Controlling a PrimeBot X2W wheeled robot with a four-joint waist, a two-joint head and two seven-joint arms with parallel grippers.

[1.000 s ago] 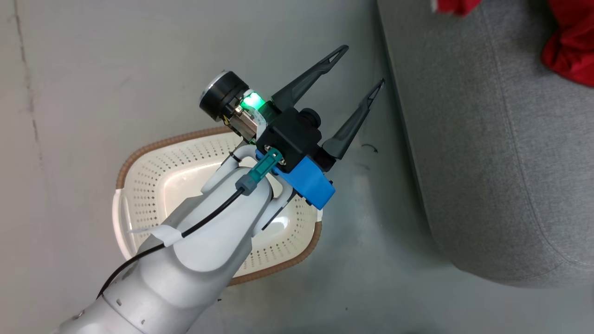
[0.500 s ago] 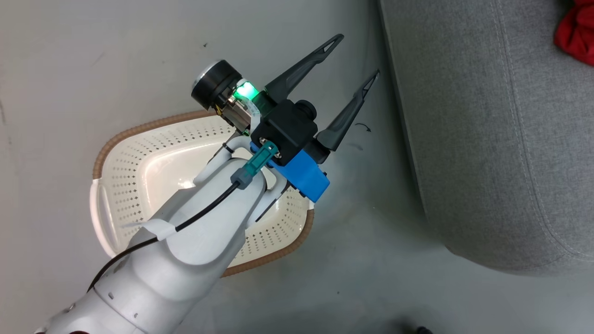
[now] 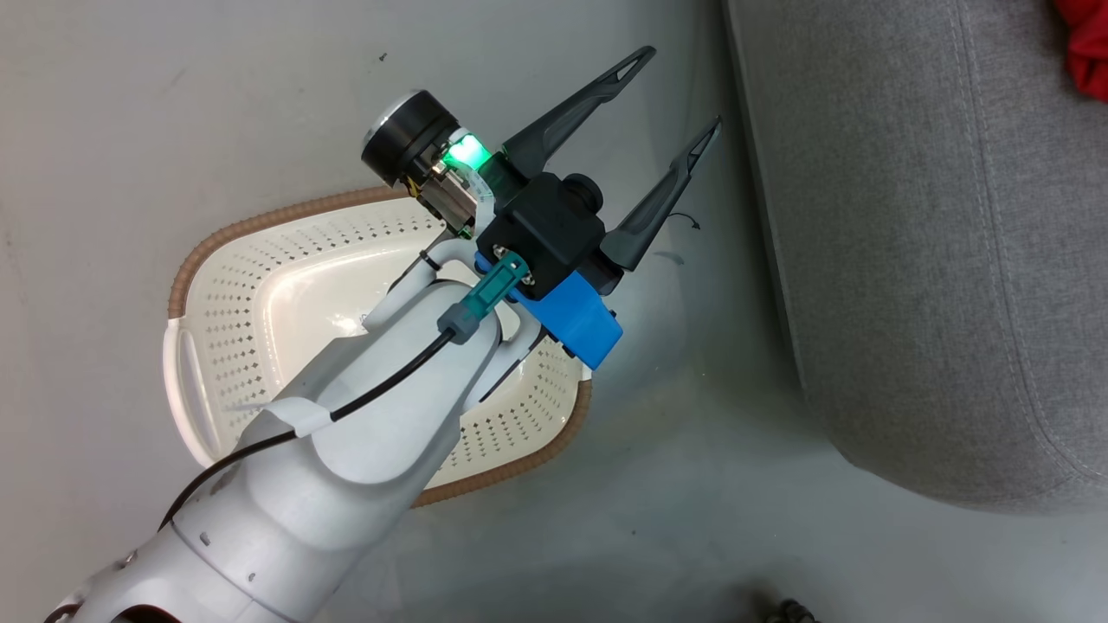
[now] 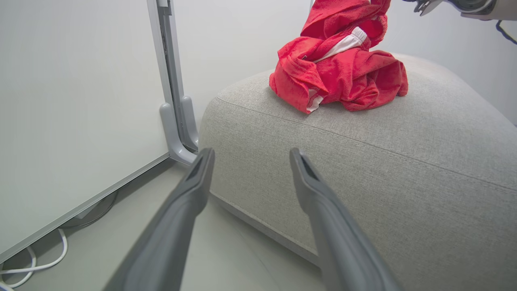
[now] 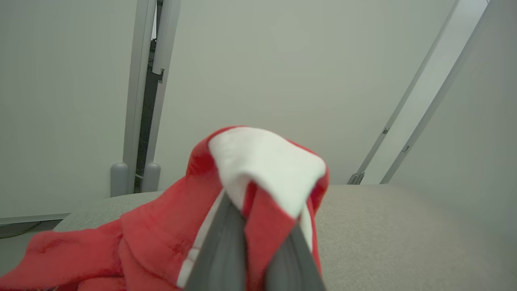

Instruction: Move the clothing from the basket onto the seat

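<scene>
While the left tool (image 3: 683, 86) hangs over the floor (image 3: 173, 104) with its two dark fingers spread wide and nothing between them, the right tool (image 5: 258, 230) is pressed together on a fold of the clothing (image 5: 161, 242). In the right wrist view a red and white bunch of fabric sits clamped between that tool's fingers, and more red cloth trails down to the lower left onto the seat (image 5: 383, 226).

From the head view the basket (image 3: 260, 234) stands on the floor to the left of the seat (image 3: 909, 260), apart from it, with a strip of floor between them. The pale left forearm crosses above the basket, and the left tool points out past its brown rim toward the seat's edge. A small patch of the red clothing (image 3: 1086, 43) shows at the top right corner, lying on the grey cushion.

The left wrist view looks along the left tool (image 4: 251, 152) toward the rounded corner of the seat (image 4: 404, 161). The clothing (image 4: 343, 76) lies there as a crumpled red heap with a white stripe, resting on the cushion's top well in from the near edge; part of it rises to the top edge of that view. Whether the heap is one piece or two, I cannot tell. Behind the seat stands a grey post (image 4: 173, 101) against a pale wall, and a white cable (image 4: 32, 266) curls on the floor beneath the wall.
</scene>
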